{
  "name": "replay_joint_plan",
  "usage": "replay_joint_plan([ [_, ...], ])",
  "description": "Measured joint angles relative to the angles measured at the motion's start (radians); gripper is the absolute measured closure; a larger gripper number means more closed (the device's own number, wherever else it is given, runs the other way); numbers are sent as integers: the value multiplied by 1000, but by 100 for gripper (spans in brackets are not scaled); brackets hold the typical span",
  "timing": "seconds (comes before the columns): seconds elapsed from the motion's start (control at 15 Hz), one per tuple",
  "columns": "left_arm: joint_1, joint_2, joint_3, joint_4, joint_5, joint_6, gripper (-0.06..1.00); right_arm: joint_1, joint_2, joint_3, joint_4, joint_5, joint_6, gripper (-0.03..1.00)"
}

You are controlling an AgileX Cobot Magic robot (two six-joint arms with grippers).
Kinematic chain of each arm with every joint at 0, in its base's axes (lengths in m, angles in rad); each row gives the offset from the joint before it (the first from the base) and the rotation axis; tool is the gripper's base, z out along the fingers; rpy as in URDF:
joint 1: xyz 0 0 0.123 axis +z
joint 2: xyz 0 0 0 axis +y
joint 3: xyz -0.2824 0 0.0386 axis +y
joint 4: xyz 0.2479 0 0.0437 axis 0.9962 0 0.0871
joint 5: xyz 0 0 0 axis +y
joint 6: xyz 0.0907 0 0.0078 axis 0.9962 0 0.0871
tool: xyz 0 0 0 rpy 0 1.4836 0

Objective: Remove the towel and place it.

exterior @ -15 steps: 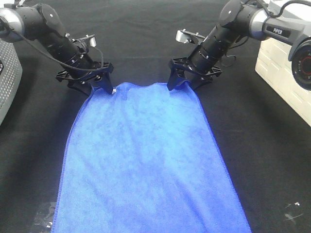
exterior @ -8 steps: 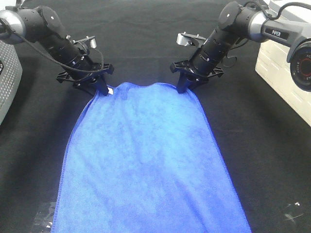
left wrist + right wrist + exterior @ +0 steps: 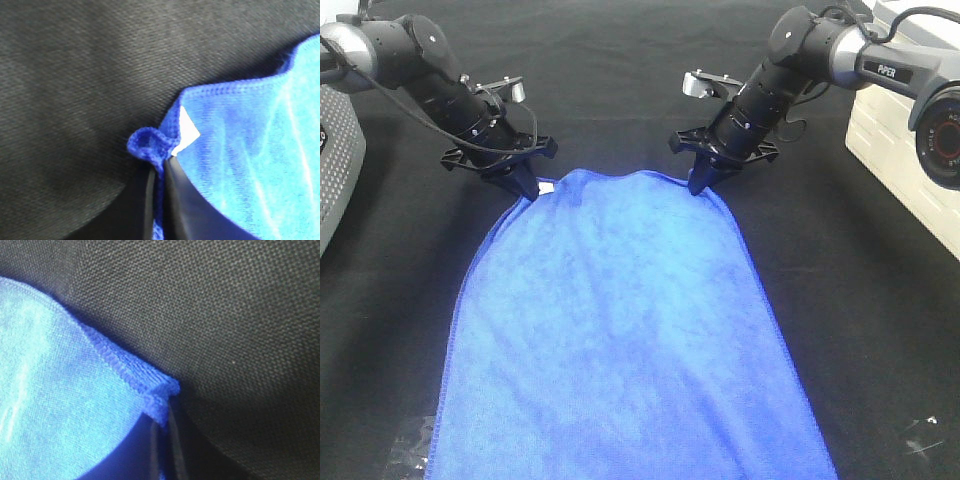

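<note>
The towel (image 3: 630,340) lies spread down the middle of the exterior view, from just above centre to the bottom edge, on the black cloth (image 3: 620,80), and it narrows toward its upper end. The left gripper (image 3: 525,188) is pinched tight on the towel's upper-left corner beside the white tag (image 3: 187,131), with a small loop of hem poking past its fingers (image 3: 187,205). The right gripper (image 3: 700,183) is clamped the same way on the upper-right corner, its jaws closed on the folded hem.

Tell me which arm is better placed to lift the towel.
Neither clearly: the left gripper and right gripper each pinch a far towel corner, so lifting together looks best.
</note>
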State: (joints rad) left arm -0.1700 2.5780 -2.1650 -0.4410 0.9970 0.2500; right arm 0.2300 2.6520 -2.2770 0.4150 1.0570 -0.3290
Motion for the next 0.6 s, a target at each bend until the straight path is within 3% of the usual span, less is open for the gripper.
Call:
replay_joint_plan([
  [0.27, 0, 0, -1, 0, 3, 4, 94, 0, -2, 0, -3, 0, -31, 97],
  [0.6, 0, 0, -127, 3, 13, 11, 94, 10, -32, -12, -126, -7, -75, 97],
])
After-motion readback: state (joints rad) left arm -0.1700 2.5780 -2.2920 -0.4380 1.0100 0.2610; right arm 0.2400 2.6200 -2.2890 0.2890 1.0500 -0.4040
